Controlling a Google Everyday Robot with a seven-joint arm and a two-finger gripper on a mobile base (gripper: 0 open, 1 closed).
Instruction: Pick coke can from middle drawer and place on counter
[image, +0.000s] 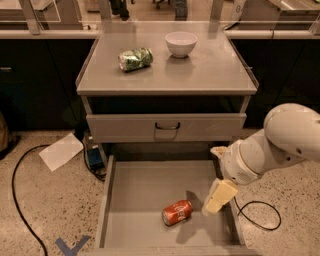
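One coke can (177, 212) lies on its side in the open drawer (145, 190) below the tabletop's (200, 75) front edge, with the claw (219, 197) just right of it, fully open.

gripper (218, 198) over open drawer (144, 192), beside coke can (177, 212)

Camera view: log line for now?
phase: pre-grasp | gripper: over drawer, right of coke can, apart | coke can: on side in drawer | counter: green can, bowl
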